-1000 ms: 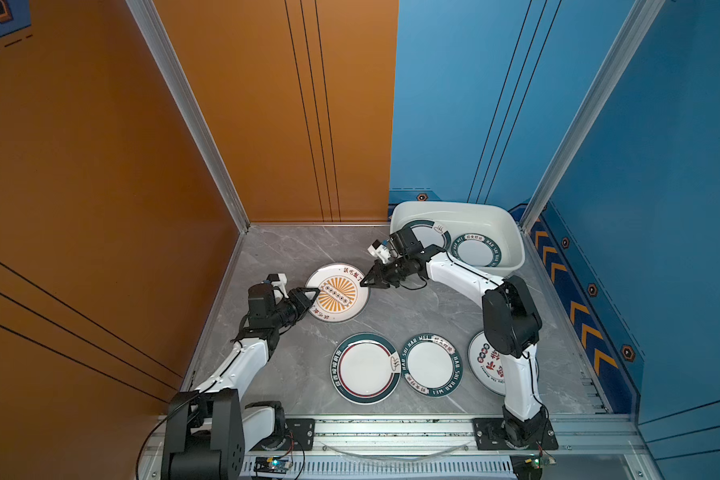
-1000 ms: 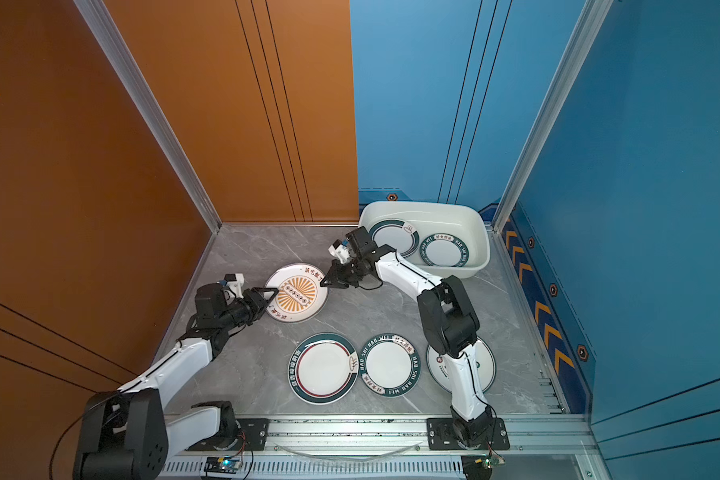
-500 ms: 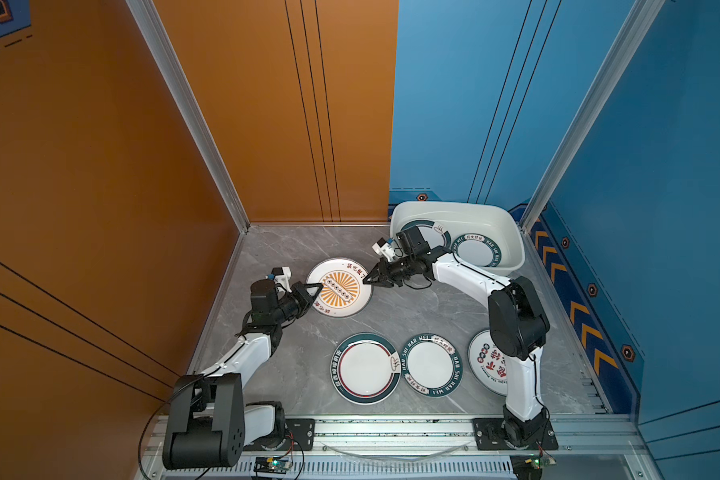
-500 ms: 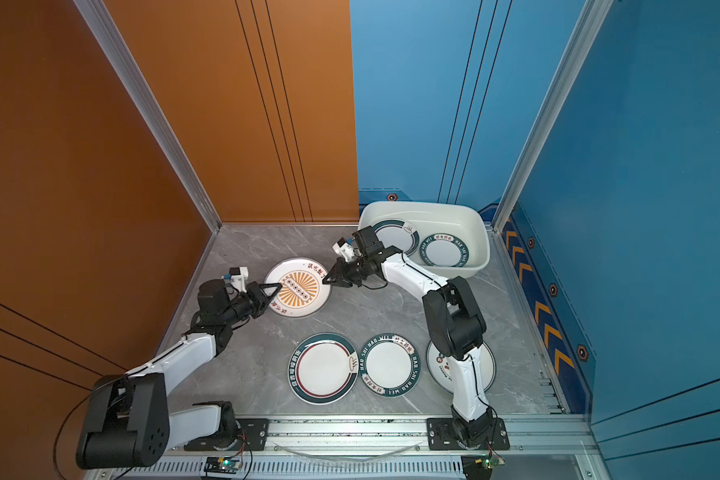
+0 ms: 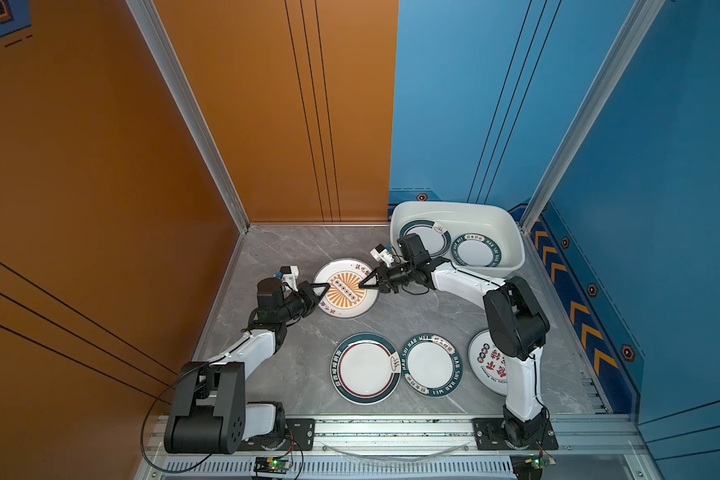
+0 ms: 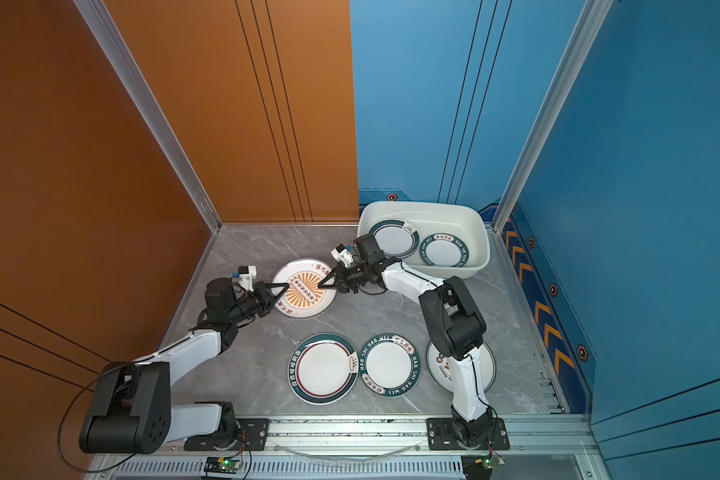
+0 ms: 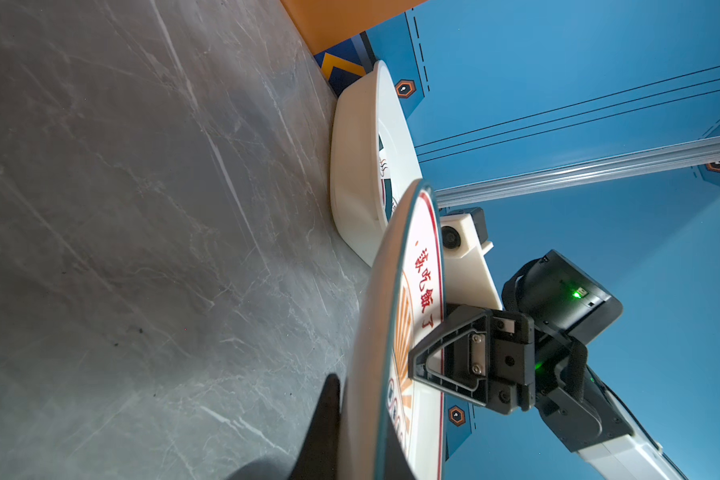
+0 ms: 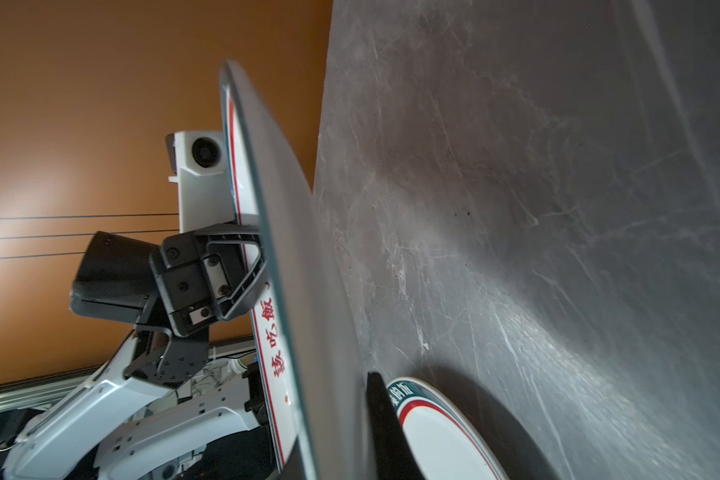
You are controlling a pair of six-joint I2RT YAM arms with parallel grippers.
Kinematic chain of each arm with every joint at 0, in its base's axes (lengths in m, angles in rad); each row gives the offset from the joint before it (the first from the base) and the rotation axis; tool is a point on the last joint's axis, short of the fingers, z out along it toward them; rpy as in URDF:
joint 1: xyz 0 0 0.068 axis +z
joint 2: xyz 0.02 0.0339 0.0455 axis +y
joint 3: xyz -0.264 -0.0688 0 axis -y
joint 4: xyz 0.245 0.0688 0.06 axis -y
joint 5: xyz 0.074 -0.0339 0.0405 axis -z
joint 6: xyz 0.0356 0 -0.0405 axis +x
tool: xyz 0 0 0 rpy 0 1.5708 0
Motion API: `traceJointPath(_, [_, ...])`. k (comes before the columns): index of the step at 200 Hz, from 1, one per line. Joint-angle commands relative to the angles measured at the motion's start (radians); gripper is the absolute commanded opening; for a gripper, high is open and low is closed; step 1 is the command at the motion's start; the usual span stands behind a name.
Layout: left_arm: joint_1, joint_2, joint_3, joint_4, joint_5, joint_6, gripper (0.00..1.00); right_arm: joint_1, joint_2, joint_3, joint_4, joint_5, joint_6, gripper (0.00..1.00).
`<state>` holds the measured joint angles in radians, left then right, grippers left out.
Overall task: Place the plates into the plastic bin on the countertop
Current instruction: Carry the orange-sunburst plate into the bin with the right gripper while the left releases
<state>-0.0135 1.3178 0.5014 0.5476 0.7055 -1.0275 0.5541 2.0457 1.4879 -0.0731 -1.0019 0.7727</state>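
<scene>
In both top views the sunburst plate (image 5: 346,293) (image 6: 304,291) hangs over the middle of the surface (image 5: 292,249), nearer its far edge. Your left end effector (image 5: 324,288) and right end effector (image 5: 366,284) are clamped on opposite rims. The plastic bin (image 5: 514,237) stands in the far right corner. The left wrist view shows the plate (image 7: 387,332) lifted off the surface, jaws closed either side. The right wrist view shows the same (image 8: 300,249). You're mid-handover, I judge: loosen the left grip, then carry over the bin's rim.
</scene>
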Motion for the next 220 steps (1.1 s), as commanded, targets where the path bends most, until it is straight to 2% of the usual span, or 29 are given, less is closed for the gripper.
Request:
traceJointPath(1, [-0.034,0.019,0.033,0.025,0.028,0.050,0.05,0.037,-0.041,-0.003,0.065,-0.012,0.022,0.04])
traceJointPath(13, [-0.035,0.023,0.033,0.026,0.028,0.050,0.12,0.034,-0.045,0.001,0.064,-0.008,0.024,0.00])
traceJointPath(69, [-0.041,0.001,0.022,0.026,0.030,0.058,0.55,-0.028,-0.084,0.019,0.015,0.043,0.024,0.00])
traceJointPath(82, [-0.042,-0.014,0.012,0.026,0.025,0.060,0.68,-0.050,-0.095,0.030,-0.026,0.064,0.004,0.00])
traceJointPath(104, [-0.043,-0.051,-0.009,0.023,0.012,0.062,0.99,-0.095,-0.109,0.075,-0.145,0.118,-0.055,0.00])
traceJointPath(137, [-0.055,-0.111,-0.030,-0.080,-0.013,0.124,0.98,-0.186,-0.111,0.161,-0.327,0.246,-0.157,0.00])
traceJointPath(181, [-0.089,-0.218,-0.052,-0.288,-0.089,0.247,0.98,-0.359,-0.070,0.241,-0.379,0.374,-0.144,0.00])
traceJointPath(220, [-0.097,-0.291,-0.085,-0.354,-0.135,0.288,0.98,-0.469,0.016,0.346,-0.397,0.432,-0.108,0.00])
